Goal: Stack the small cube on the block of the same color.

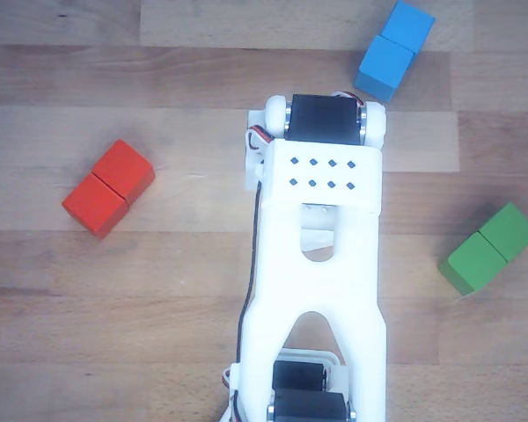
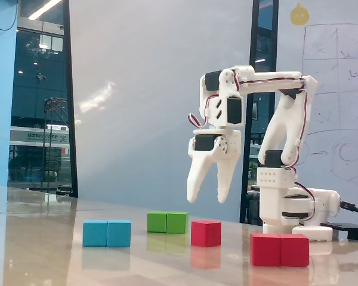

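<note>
Small cube [image 2: 206, 232]: rests on the table [image 2: 48, 250], visible only in the fixed view, below the gripper and between the green block [image 2: 167, 222] and the red block [image 2: 280, 249]; touches neither.
Handling: judged rigid, light and matte (little slip expected); flat faces suit a pinch across two opposite sides, near mid-height.
Gripper [image 2: 208, 196]: raised well above the table, fingers pointing down and spread partly apart, holding nothing.
Red block: lies flat, seam across the middle; its top offers a level seat for stacking.
Fixed view: shows gripper height, finger gap and the small cube.
Other view: looks down on the arm [image 1: 321, 281], which likely hides the cube; shows the red block [image 1: 109, 187], the blue block [image 1: 394, 49] and the green block [image 1: 488, 249] well apart.
</note>
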Controlling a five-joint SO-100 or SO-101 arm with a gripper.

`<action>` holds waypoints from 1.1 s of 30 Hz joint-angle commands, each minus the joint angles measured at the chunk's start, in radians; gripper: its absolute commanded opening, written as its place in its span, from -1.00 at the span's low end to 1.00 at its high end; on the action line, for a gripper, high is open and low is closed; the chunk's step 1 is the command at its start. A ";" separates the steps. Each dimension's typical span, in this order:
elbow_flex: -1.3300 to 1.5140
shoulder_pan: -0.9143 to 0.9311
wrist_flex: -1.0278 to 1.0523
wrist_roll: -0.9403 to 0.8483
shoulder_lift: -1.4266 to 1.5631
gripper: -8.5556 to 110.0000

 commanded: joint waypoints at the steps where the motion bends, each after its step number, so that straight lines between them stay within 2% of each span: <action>1: 0.002 0.002 -0.028 -0.006 0.000 -0.22; 14: 0.210 0.005 -0.276 0.002 -0.011 -0.29; 33: 0.227 0.005 -0.356 -0.006 -0.110 -0.30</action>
